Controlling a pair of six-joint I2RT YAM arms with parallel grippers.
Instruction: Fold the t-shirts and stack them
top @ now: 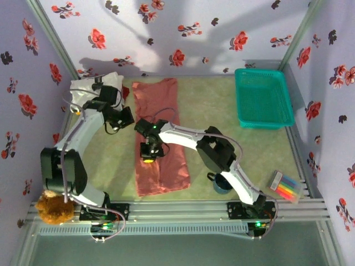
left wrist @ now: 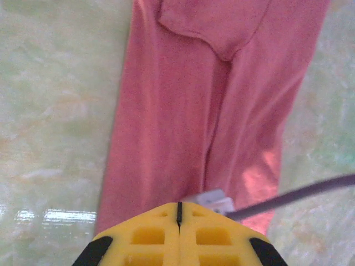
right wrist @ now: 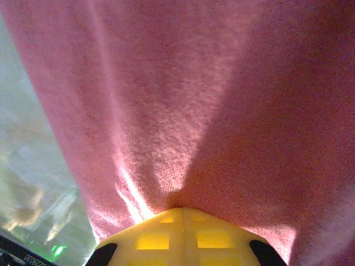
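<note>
Far left, back corner: white t-shirt (top: 83,91) bunched against the wall.

Left gripper (top: 122,117) hangs just beside the left edge of the salmon-pink t-shirt (top: 165,97). In the left wrist view its yellow fingers (left wrist: 150,235) are pressed together with nothing between them.

The pink shirt lies as a long strip running front to back on the green table (top: 222,144).

Right gripper (top: 148,155) is down on the shirt's middle, tips closed with no cloth pinched between them.

Right: teal basket (top: 263,97), well apart from the shirt.
</note>
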